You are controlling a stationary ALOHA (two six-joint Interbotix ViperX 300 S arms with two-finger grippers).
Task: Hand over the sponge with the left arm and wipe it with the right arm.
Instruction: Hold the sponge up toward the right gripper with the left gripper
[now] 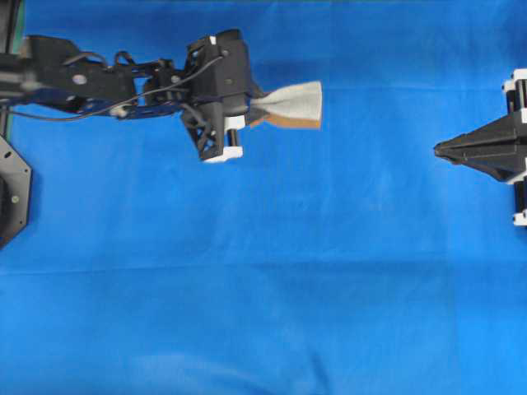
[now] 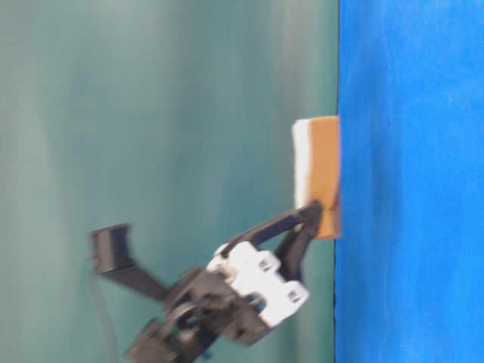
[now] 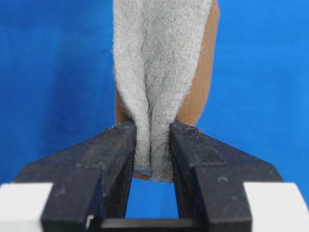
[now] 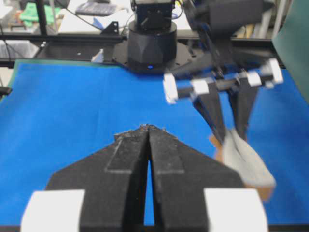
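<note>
Sponge [image 1: 290, 104] sits pinched at one end between the left gripper [image 3: 152, 145] fingers, its grey top creased (orange layer behind), over the blue cloth [image 1: 263, 288]. Well apart, the right gripper [image 1: 440, 149] rests with jaws pressed together, holding nothing

Left gripper [image 3: 153, 145] with both black fingers [image 3: 113, 154] pinching the near end of the sponge [image 3: 159, 72]; grey scouring face creased between the jaws, orange-brown layer behind, blue cloth [image 3: 53, 72] beyond.
</note>
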